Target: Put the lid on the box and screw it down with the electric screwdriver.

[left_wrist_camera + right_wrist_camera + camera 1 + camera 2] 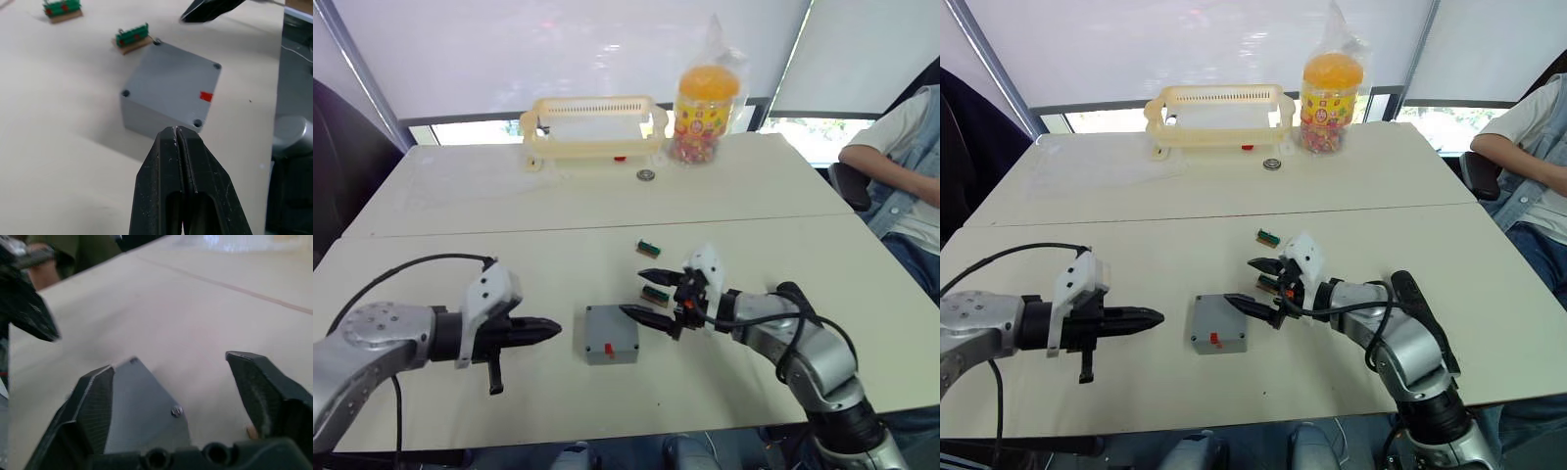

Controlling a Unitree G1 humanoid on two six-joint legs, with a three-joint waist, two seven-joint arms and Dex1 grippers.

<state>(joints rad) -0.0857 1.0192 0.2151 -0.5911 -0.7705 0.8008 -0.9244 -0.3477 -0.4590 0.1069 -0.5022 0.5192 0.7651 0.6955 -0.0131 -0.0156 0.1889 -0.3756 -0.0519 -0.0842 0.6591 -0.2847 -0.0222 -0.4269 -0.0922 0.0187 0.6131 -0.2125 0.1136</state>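
Currently lid (pixel 173 88) seated on box (pixel 611 334) mid-surface (pixel 607 196), left claw (pixel 544 330) clenched beside it, right claw (pixel 646 294) spread at its far corner; risk of nudging lid off-square if claw clips corner.

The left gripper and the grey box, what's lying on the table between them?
Nothing: between the left gripper and the box lies bare table, as the left eye view shows.

No readable text anywhere.
The candy jar (pixel 707 110) carries a printed label too small to read; the box (pixel 168 93), just ahead of the left hand (pixel 177 134), bears a plain red mark.
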